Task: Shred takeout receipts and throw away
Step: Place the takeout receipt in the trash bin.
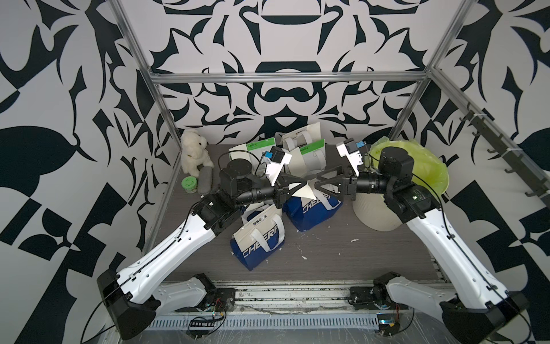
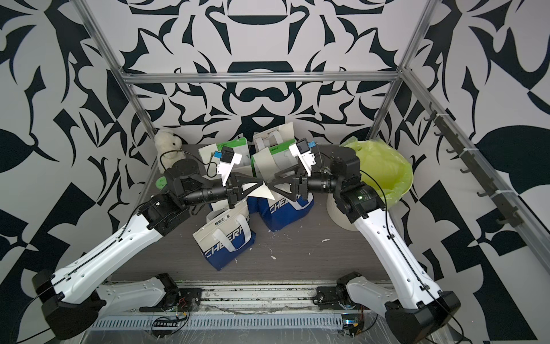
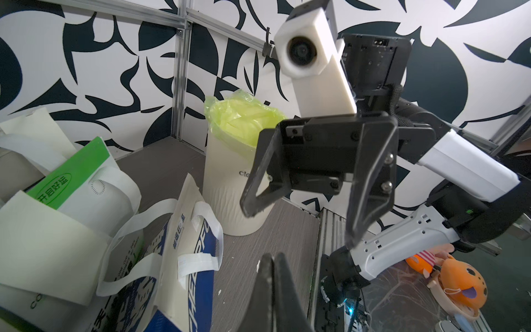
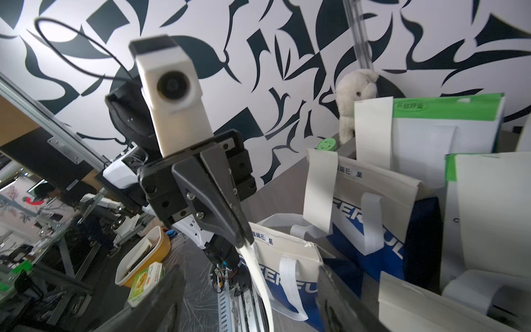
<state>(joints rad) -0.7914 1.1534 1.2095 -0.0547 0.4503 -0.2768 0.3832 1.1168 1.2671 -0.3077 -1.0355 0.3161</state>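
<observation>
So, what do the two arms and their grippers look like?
Both the left arm and right arm have white shells with black joints and a thin black cable along them. The left gripper and right gripper are black, with tapering triangular fingers. A white camera housing sits on each wrist.

We see thin matt paper receipt [image 1: 302, 195], matt non-woven cloth bags [image 1: 259, 241], ribbed matt plastic bin [image 1: 372, 214], glossy film liner [image 1: 431, 166], fuzzy plush toy [image 1: 193, 152], matt wood-grain surface [image 1: 342, 253], brushed aluminium frame [image 1: 285, 76], matt black plastic left tool [image 1: 306, 184].
</observation>
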